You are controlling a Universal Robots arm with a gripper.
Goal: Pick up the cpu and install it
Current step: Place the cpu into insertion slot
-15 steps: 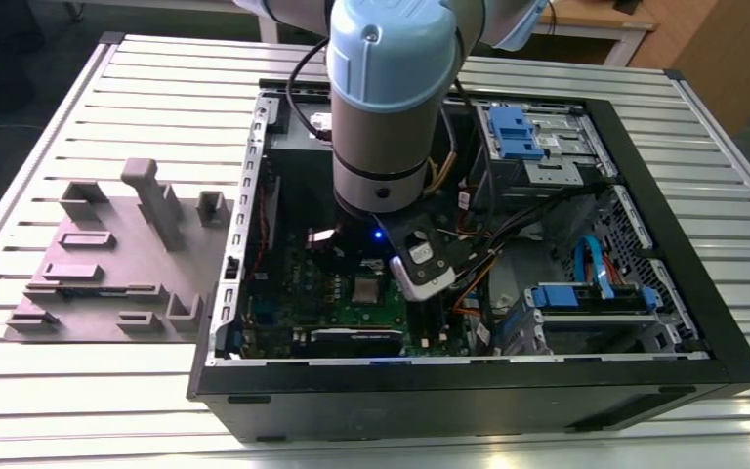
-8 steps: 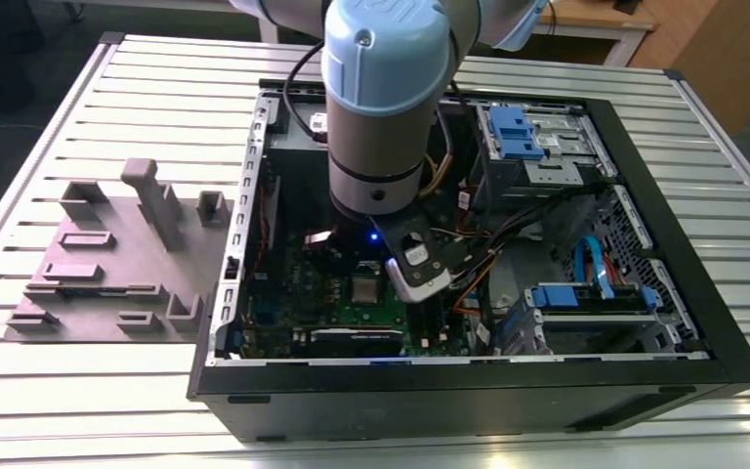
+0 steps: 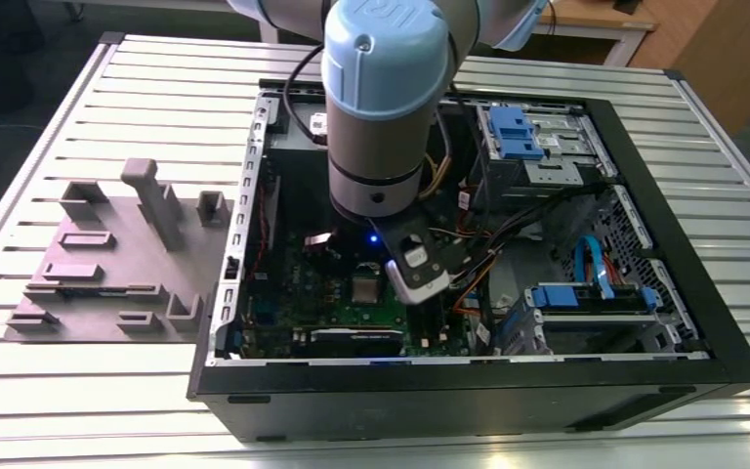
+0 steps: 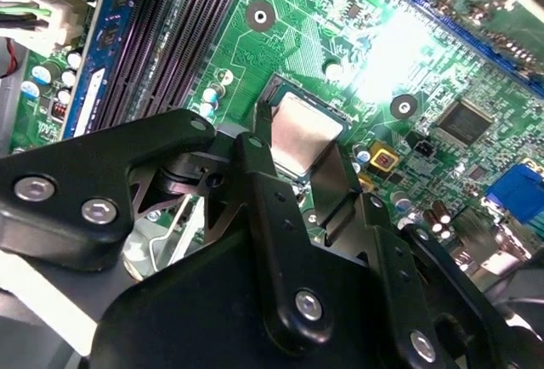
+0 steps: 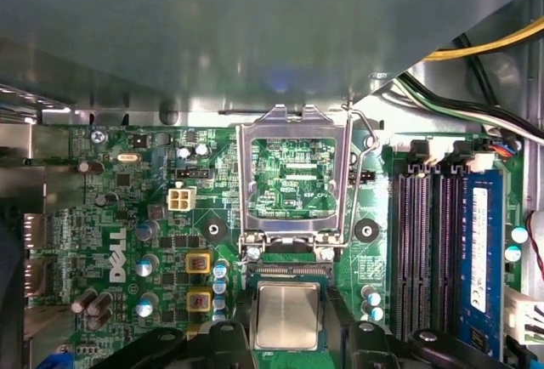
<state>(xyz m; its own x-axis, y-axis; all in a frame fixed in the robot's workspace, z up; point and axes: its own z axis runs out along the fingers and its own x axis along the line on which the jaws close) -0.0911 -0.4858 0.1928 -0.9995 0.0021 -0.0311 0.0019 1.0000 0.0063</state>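
Currently we list the gripper [image 5: 287, 335] clamped on the cpu [image 5: 287, 311], low over the motherboard [image 5: 127, 216] just beside the raised metal frame [image 5: 294, 124]; risk, in our judgement: a slight tilt or offset could seat it crooked.

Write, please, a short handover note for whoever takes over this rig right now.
Gripper: fingers closed against the cpu, low inside the computer case.
Cpu: at the socket, next to the hinge of the flipped-open load plate. Whether it is fully seated cannot be told.
Done: cpu picked up and brought to the socket.
Left: cpu not released, load plate not yet closed.
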